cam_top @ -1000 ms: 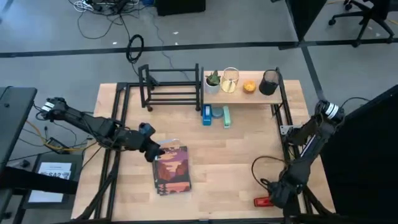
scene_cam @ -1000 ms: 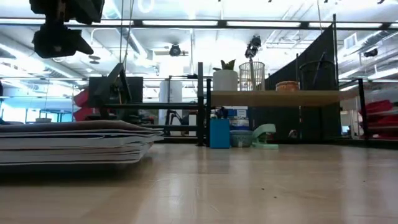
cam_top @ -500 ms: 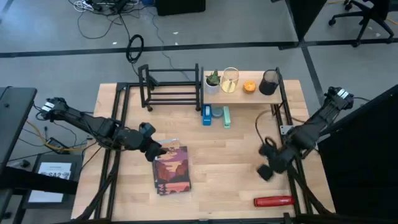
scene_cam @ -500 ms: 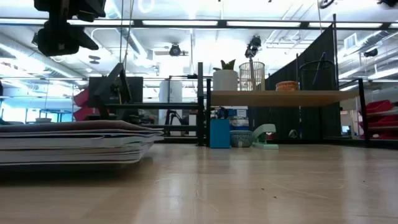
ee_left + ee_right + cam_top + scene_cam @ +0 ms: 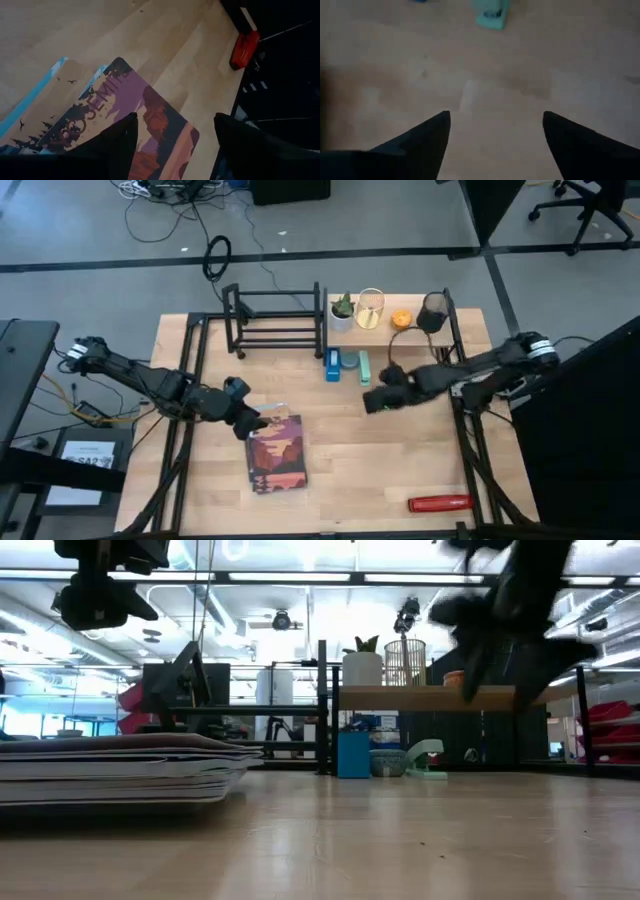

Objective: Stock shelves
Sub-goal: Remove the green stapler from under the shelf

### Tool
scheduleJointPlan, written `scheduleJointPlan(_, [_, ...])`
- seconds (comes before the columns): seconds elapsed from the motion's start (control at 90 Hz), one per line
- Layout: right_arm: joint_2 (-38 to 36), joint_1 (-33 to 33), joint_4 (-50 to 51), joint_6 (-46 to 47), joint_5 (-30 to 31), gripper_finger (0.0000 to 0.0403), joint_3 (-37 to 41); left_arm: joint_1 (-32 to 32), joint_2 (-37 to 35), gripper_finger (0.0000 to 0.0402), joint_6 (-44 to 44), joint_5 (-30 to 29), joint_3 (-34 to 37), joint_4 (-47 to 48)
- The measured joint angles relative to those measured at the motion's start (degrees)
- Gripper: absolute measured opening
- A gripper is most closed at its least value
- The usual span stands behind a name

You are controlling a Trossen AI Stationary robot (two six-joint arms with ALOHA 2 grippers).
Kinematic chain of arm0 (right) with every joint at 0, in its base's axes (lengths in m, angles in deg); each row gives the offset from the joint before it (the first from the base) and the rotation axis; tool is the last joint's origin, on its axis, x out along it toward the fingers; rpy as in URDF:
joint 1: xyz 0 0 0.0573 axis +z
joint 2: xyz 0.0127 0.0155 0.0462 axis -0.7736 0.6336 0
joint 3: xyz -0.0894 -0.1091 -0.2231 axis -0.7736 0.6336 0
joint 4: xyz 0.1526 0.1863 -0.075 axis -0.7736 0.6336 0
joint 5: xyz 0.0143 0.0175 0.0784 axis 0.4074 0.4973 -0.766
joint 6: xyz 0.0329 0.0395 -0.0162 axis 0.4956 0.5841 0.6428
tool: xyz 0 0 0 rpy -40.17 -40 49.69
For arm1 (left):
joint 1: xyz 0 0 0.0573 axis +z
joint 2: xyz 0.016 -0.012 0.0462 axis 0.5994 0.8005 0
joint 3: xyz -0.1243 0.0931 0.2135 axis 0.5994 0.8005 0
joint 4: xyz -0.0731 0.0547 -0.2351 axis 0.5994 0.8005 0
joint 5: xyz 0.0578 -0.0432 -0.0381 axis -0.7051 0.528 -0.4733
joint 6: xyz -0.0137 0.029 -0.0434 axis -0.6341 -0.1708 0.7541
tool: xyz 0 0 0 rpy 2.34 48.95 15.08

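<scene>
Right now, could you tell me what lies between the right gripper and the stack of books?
In the high view, only bare tabletop lies between the right gripper and the stack of books; nothing stands on that stretch.

My right gripper [image 5: 505, 615] appears as a dark motion-blurred shape, hiding part of the pale wooden plank shelf [image 5: 400, 697].

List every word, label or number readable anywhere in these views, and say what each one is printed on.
"SEMIT": large letters, part of a longer word whose ends fade into the dark parts of the cover art, on the cover of the top book of the stack on the table.
A smaller line under those letters is too blurred to read.
White paper on the floor left of the table: dark print, too small to read.
</scene>
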Motion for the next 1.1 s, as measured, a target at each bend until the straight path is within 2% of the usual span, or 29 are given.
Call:
scheduleJointPlan(0.1, [4.50,-5.50,-4.44,-4.56,-3.55,0.0320,0.00,0.00,0.00,0.0241,-0.02,0.00,0.00,0.04])
scheduleJointPlan(0.2, [8.02,-9.83,-6.71,-4.95,-3.99,0.0338,0.00,0.00,0.00,0.0241,-0.07,0.00,0.00,0.08])
scheduleJointPlan(0.333, [10.72,-13.90,-9.05,-5.21,-5.04,0.0340,0.00,0.00,0.00,0.0241,-0.09,0.02,0.00,0.09])
scheduleJointPlan(0.767, [12.51,-21.25,-14.21,-10.89,-4.69,0.0289,0.02,0.00,0.00,0.0241,-0.07,0.09,0.00,0.27])
scheduleJointPlan(0.944, [15.13,-21.61,-15.03,-12.31,-5.08,0.0271,0.07,0.00,0.00,0.0241,0.28,0.09,0.00,0.16])
scheduleJointPlan(1.1, [15.70,-20.66,-15.49,-12.18,-5.50,0.0238,0.00,0.00,0.00,0.0241,0.50,-0.02,0.00,-0.16])
